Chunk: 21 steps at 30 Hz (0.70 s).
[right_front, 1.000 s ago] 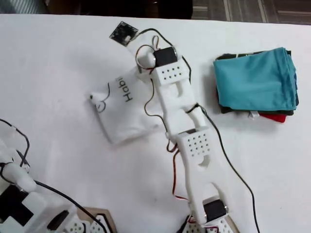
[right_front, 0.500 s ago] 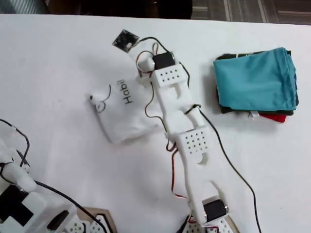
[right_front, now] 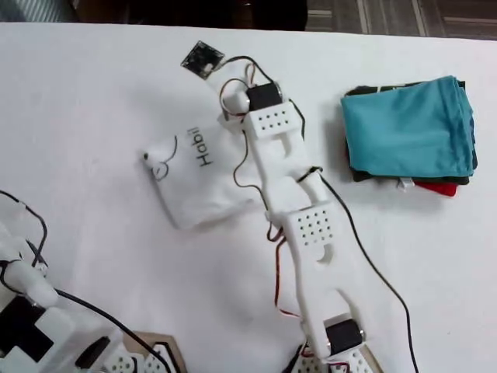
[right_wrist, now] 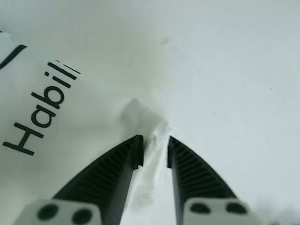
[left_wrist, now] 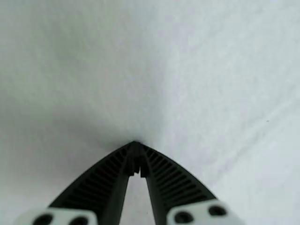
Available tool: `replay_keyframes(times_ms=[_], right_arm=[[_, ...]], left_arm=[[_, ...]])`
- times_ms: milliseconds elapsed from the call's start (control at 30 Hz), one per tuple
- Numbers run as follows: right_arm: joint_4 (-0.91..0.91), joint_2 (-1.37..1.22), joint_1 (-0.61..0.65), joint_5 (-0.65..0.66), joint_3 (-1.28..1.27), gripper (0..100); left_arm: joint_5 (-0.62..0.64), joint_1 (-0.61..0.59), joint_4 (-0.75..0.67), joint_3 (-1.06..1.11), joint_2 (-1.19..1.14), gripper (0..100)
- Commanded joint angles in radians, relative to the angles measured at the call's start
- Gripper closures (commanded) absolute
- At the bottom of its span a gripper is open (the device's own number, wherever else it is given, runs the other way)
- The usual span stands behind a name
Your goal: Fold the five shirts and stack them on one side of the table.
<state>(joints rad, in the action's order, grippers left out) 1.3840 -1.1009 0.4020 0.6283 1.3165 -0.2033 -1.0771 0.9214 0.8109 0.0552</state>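
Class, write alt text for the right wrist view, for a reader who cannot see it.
The right gripper straddles a raised fold at the edge of a white shirt that bears black lettering. The shirt lies on a white table, which spreads out beyond the fingers.

A white cloth covers the table (right_front: 85, 101), evenly lit, with soft shadows. Beyond its far edge runs a dark strip (right_front: 194, 11). Plank floor (right_front: 388, 14) shows past the far right corner, and something grey and ribbed (right_front: 31, 9) past the far left.
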Motion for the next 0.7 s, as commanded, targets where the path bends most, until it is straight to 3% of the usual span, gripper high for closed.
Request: replay_keyframes(times_ms=[0,300,500,667], right_arm=[[-0.005,0.018,-0.015,-0.052,0.012,81.6],[-0.008,-0.038,-0.019,-0.055,0.011,82.3],[-0.01,-0.047,-0.021,-0.055,0.06,98.5],[-0.002,-0.048,-0.021,-0.057,0.172,97.8]], left_arm=[[0.008,-0.011,-0.037,0.002,0.002,97],[0.008,-0.011,-0.037,0.002,0.002,97],[0.008,-0.011,-0.037,0.002,0.002,97],[0.008,-0.011,-0.037,0.002,0.002,97]])
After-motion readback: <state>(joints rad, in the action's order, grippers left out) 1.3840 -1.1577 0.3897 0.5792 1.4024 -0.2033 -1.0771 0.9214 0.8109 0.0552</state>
